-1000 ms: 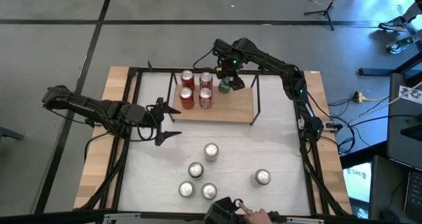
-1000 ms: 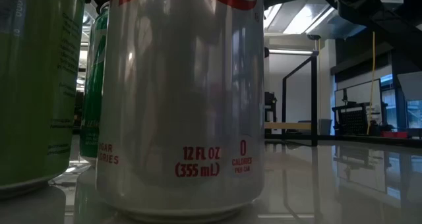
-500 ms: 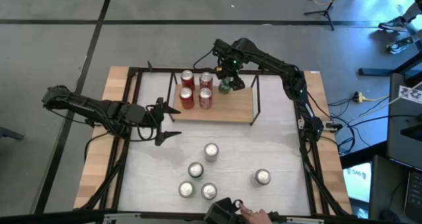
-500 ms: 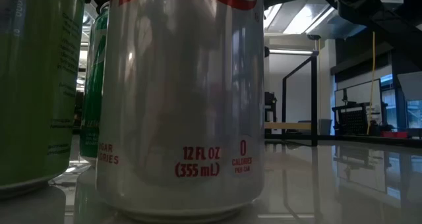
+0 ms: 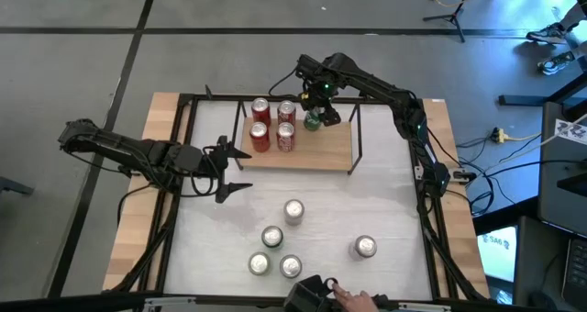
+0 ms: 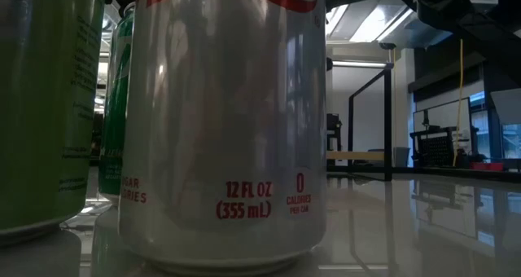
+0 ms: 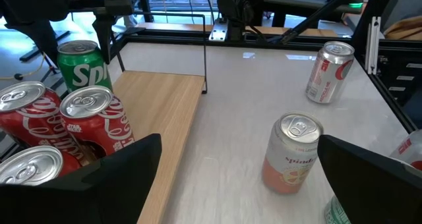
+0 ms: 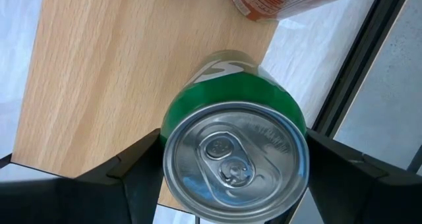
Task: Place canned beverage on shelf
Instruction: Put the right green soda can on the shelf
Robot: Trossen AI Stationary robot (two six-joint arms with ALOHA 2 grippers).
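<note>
On the white counter [image 5: 385,202], toward its far side: shelf [image 5: 326,151], light wood in a black wire frame. Four red cans [image 5: 272,124] grouped at its left end. Green can [image 5: 313,120] just beside them, held from above in the right end effector [image 5: 316,113], fingers clamped on both sides of its body; from the wrist, can upright over the board near the back edge, contact with the wood not clear. Left end effector [image 5: 225,170] spread wide, empty, parked near the shelf's left front corner, well apart from any can.

Risk, as a judgement: little room between green can and nearest red one, so a sideways drift on release could knock a neighbour over; letting go while the can hangs above the wood could tip it toward the back edge.

Count: five cans at the shelf, four red and one green; five more [image 5: 292,211] standing loose on the near counter; two arms.
</note>
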